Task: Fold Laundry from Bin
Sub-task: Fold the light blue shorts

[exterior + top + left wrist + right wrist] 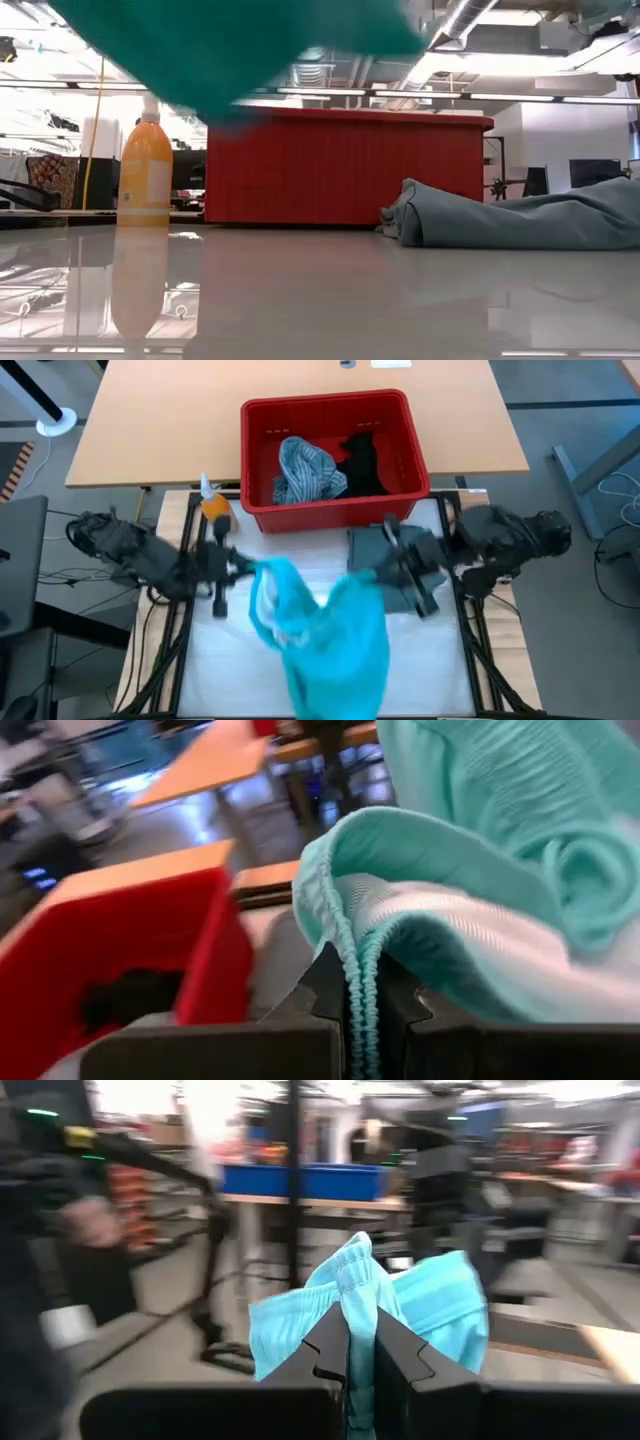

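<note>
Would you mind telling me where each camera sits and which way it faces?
High view: overhead, straight down; both arms, left gripper, right gripper, turquoise garment, bin.
Low view: table height, level toward the bin; no arm shows, only the garment hanging above.
Left wrist: past its own fingers, shut on the garment's hem.
Right wrist: past its own fingers, shut on the garment.
All four share the garment.

Bare white table (440,660) right of hanging turquoise garment (330,635); bin (330,405), bottle (213,505), grey-green garment (375,550) behind.
</note>
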### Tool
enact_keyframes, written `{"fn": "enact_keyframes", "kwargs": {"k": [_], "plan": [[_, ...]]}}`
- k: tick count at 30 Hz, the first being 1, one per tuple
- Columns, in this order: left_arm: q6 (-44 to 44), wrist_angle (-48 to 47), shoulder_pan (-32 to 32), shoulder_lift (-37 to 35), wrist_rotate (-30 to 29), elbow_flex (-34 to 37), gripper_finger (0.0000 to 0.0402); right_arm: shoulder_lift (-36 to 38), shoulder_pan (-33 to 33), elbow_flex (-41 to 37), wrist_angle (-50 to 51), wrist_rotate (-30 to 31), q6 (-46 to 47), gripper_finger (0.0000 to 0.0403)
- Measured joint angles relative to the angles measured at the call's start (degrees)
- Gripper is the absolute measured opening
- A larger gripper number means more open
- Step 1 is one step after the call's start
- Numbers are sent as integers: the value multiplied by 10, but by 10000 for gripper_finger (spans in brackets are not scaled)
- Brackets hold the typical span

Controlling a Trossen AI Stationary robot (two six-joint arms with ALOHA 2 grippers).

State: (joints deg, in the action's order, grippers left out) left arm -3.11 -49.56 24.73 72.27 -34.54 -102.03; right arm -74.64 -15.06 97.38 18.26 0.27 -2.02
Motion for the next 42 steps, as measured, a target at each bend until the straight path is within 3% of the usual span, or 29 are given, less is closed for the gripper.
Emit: {"fn": "enact_keyframes", "kwargs": {"k": [4, 8, 13, 16, 18, 23, 26, 29, 33, 37, 42], "plan": [[-52, -9, -59, 0, 4, -30, 0, 0, 71, 30, -1, -53, 0, 42], [-64, -32, -71, -2, 45, -44, 0, 2, 68, 44, 42, -94, 23, 42], [110, -191, -36, 4, 117, -18, 0, -5, -13, -21, 102, -93, 93, 42], [241, -276, 12, 9, 128, 68, 0, -17, -64, -126, 35, -86, 159, 42], [313, -275, 49, 11, 146, 149, 0, -20, -88, -203, -30, -83, 218, 42], [432, -118, 132, 12, 203, 352, 0, -29, -109, -351, -185, -59, 367, 42], [495, 0, 155, 21, 237, 440, 0, -38, -107, -388, -206, -60, 407, 42], [552, 31, 173, 26, 261, 482, 4, -42, -96, -390, -221, -61, 425, 42], [560, 32, 192, 27, 288, 492, 45, -55, -79, -391, -233, -67, 426, 42], [545, 55, 198, 23, 312, 492, 117, -64, -65, -391, -237, -80, 430, 42], [534, 28, 195, 16, 382, 464, 201, -88, -61, -392, -232, -84, 456, 42]]}}
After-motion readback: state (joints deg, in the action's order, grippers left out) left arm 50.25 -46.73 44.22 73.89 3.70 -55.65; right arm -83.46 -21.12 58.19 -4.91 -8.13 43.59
